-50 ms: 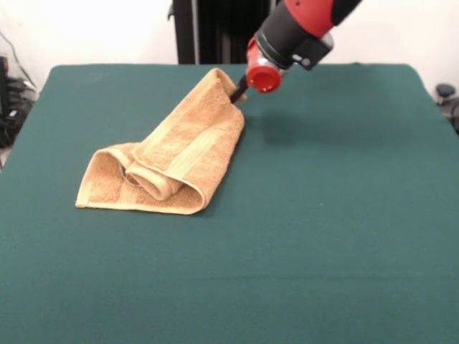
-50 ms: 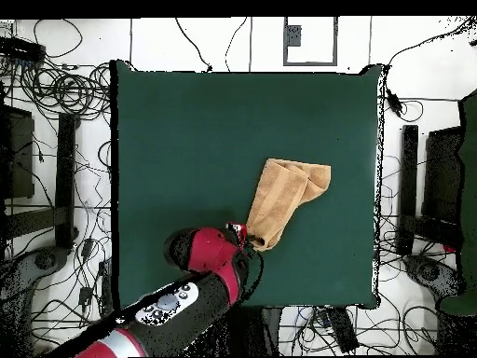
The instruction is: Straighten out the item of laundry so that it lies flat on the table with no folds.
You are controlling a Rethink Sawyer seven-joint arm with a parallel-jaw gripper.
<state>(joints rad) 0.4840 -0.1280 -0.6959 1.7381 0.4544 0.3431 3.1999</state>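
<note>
- Where the red and black arm point(image 1: 294, 32) comes down over the table point(image 1: 344, 215), its claw point(image 1: 237, 92) meets the far corner of the towel point(image 1: 172, 161)
- Only dark tips show below the red end cap — whether they stand apart or are clamped on the cloth, I cannot tell
- That towel lies folded and bunched, a long tan-orange shape running slantwise across the green cloth, its near end doubled over with a rolled loop inside
- One smoother woven band point(image 1: 192, 152) runs along its length
- From overhead, the towel point(image 2: 284, 200) sits right of the table's point(image 2: 177, 140) middle — the arm point(image 2: 200, 280) reaches its lower corner from the bottom edge
- Cables point(image 2: 65, 93) litter the floor around the table
</note>
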